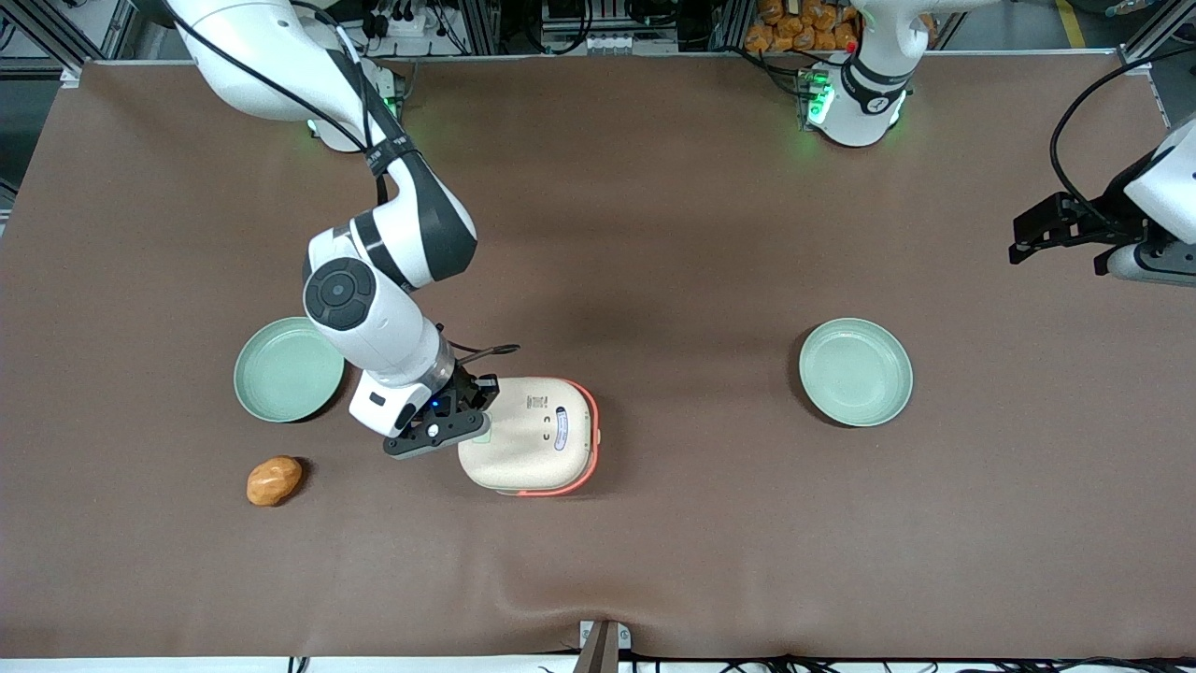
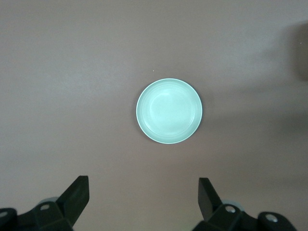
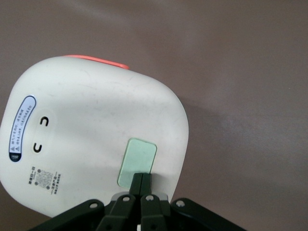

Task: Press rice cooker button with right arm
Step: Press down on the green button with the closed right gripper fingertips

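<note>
Pale green button (image 3: 138, 162) sits on the cream lid of the cooker (image 1: 530, 436), mid-worktop near the front camera. The gripper (image 3: 140, 183) is at the button's edge, fingers pressed together. So near the edge, a push could slip off. The lid's label is too small to read.

You are looking at a robotics lab: brown-covered counter (image 1: 654, 234), aluminium framing (image 1: 486, 23), cabling (image 1: 411, 19) and mounted arm bases (image 1: 855, 103).
</note>
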You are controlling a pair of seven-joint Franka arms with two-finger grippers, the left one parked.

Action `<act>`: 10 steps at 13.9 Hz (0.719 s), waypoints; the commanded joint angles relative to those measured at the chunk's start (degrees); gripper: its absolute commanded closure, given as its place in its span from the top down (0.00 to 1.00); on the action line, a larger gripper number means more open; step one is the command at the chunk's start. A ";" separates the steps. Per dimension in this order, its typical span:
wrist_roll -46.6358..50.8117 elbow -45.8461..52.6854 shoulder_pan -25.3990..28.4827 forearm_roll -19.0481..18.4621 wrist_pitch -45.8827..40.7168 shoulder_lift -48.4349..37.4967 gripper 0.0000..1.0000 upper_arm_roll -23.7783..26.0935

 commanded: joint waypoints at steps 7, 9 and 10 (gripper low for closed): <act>0.56 0.70 2.07 1.58 2.76 1.77 0.00 -1.23; 0.56 0.70 2.15 1.58 2.84 2.03 0.00 -1.50; 0.56 0.70 2.16 1.58 3.37 2.30 0.00 -1.50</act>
